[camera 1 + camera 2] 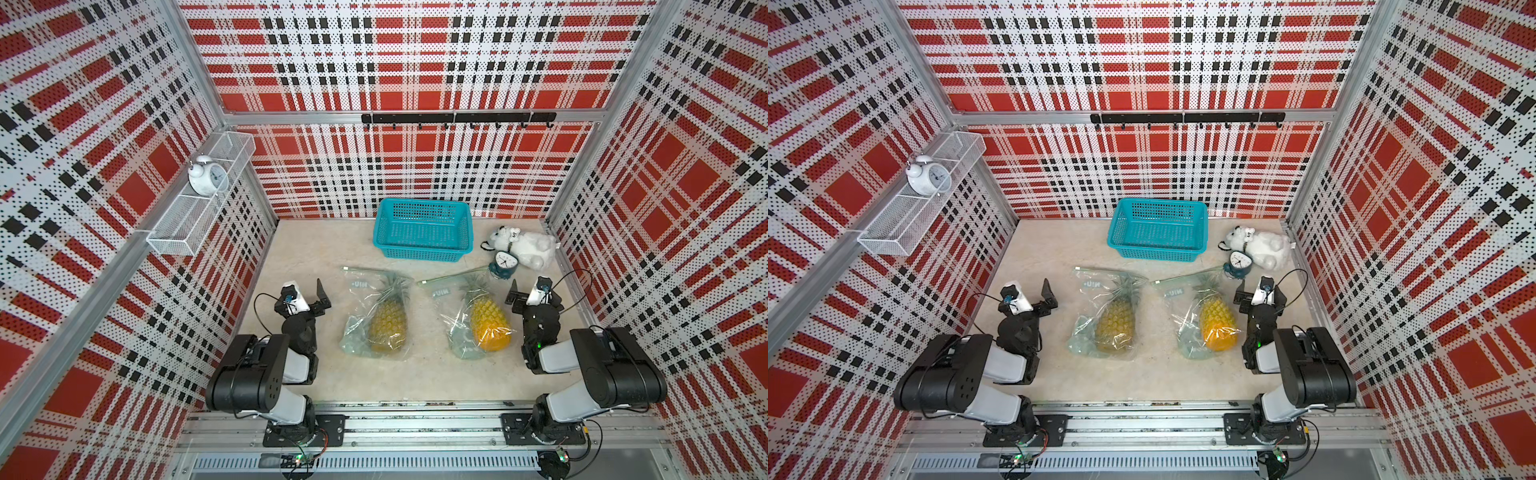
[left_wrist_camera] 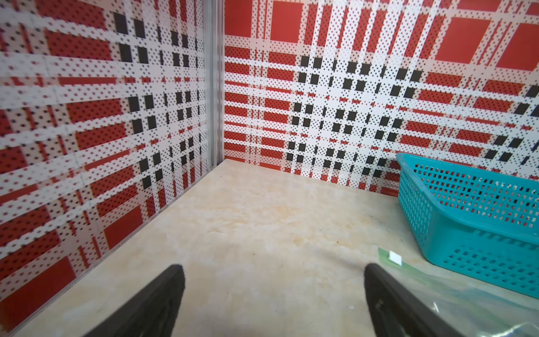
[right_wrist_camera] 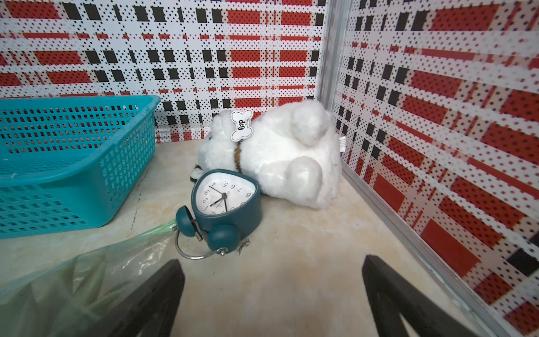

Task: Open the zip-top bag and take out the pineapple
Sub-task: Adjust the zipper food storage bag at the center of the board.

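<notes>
On the left wall a wire shelf point(image 1: 174, 246) holds a white clock point(image 1: 208, 178). The left gripper point(image 2: 274, 274), jaws wide and empty, sits over bare table point(image 1: 311, 249) just left of the left bag point(image 1: 360, 291). That bag lies flat with the left pineapple point(image 1: 388, 324) inside, leaves toward the basket point(image 1: 419, 250) at the back. Beside it the right bag point(image 1: 451, 309) holds the right pineapple point(image 1: 489, 323). Its zip end reaches the bell of a teal clock point(image 1: 503, 264), which is tipped against a plush dog point(image 1: 528, 247). The right gripper point(image 3: 272, 272), also wide and empty, sits just right of that bag, facing the clock and dog.
</notes>
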Action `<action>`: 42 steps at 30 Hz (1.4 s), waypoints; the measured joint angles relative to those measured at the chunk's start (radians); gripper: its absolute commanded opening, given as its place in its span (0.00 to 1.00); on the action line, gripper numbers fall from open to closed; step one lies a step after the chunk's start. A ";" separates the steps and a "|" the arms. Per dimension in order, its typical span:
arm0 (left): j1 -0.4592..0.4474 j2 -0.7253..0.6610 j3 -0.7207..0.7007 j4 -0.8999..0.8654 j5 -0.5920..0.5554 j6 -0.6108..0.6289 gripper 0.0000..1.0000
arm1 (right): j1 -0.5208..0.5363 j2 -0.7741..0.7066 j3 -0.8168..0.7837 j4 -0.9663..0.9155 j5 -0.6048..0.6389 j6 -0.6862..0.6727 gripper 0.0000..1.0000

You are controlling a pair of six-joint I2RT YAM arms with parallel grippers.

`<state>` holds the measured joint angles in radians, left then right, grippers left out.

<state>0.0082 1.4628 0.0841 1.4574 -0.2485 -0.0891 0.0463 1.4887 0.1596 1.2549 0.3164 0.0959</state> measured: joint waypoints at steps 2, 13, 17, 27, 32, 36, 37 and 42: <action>0.000 -0.080 -0.006 -0.016 -0.023 -0.010 0.98 | 0.000 -0.061 -0.008 -0.024 0.026 0.007 1.00; 0.002 -0.341 0.250 -0.568 0.102 -0.228 0.98 | 0.004 -0.401 0.314 -0.667 0.033 0.118 1.00; 0.004 -0.214 0.350 -0.700 0.298 -0.336 0.98 | 0.004 -0.404 0.418 -0.919 -0.074 0.147 1.00; 0.018 0.084 0.485 -0.840 0.610 -0.460 0.72 | 0.004 -0.404 0.486 -1.204 -0.327 0.175 1.00; 0.019 0.153 0.521 -0.852 0.676 -0.478 0.60 | 0.004 -0.404 0.486 -1.247 -0.347 0.179 1.00; 0.019 0.203 0.551 -0.856 0.709 -0.488 0.45 | 0.004 -0.396 0.487 -1.262 -0.355 0.179 1.00; 0.019 0.216 0.560 -0.857 0.720 -0.494 0.42 | 0.004 -0.393 0.488 -1.266 -0.358 0.180 1.00; 0.019 0.235 0.573 -0.861 0.757 -0.507 0.44 | 0.004 -0.380 0.505 -1.281 -0.362 0.180 1.00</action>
<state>0.0273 1.6974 0.6571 0.5968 0.5083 -0.5964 0.0505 1.1091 0.6651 -0.0261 -0.0456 0.2756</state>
